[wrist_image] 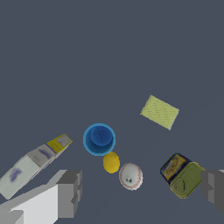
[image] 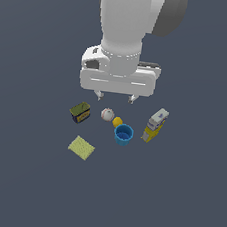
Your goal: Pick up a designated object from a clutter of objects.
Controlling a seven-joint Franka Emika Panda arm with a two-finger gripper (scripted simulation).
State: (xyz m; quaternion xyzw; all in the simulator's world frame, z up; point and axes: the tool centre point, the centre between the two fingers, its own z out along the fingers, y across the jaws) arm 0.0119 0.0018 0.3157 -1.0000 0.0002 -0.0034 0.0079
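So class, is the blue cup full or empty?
Empty: the wrist view looks straight into the blue cup and shows only its bare blue floor.

No legible text or labels

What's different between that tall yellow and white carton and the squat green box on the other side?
The carton stands upright and is the taller of the two; the green box sits low and squat. The carton is yellow below with a white-and-blue top, while the box is olive green with a dark rim and a yellow label. The carton stands at the exterior view's right of the group, the box at its left. Both are box-shaped packages resting untouched below the open claw.
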